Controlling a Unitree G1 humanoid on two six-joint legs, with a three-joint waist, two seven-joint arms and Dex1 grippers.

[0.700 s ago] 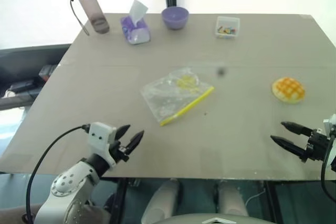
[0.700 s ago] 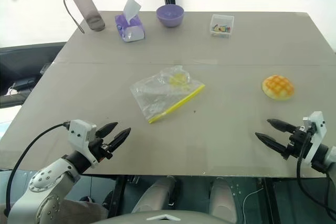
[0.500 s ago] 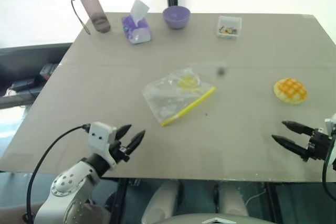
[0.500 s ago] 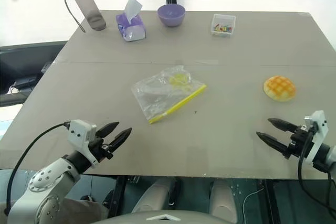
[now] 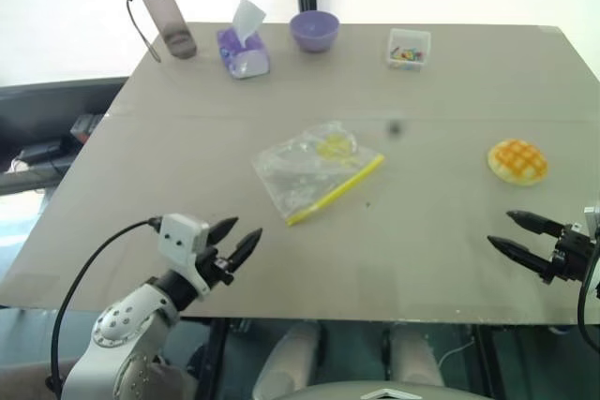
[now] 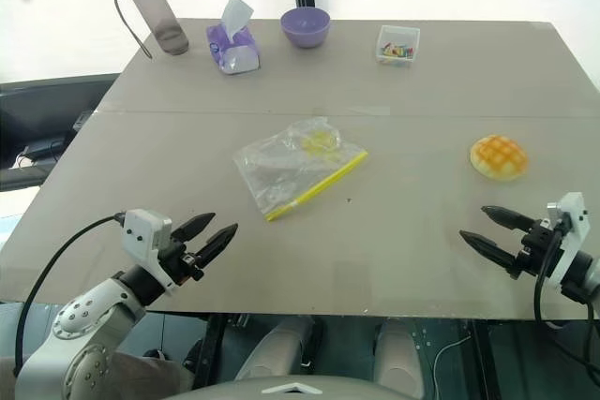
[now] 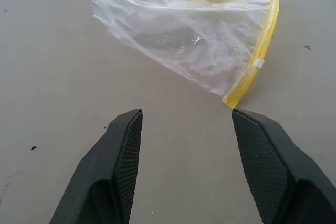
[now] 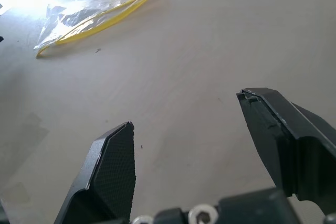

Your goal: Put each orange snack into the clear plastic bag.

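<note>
A: Where are the task things lying?
B: The round orange-yellow grid-topped snack (image 5: 517, 161) is sitting far right on the grey surface (image 5: 450, 81); the crinkly clear plastic bag (image 5: 314, 171) is lying mid-surface.
A: Grippers?
B: The left gripper (image 5: 236, 239) and the right gripper (image 5: 514, 234) are hovering near-side, fingers spread, empty.

Bag (image 7: 189, 40): you see thin clear plastic, crinkled and glossy, with a yellow strip.
Table (image 5: 441, 231): matt grey, smooth, faintly speckled.
Snack (image 5: 517, 160): your orange bun looks matt, scored in a grid.
Finger pads (image 7: 128, 156): black, finely textured.
Bowl (image 5: 313, 30): smooth purple.
</note>
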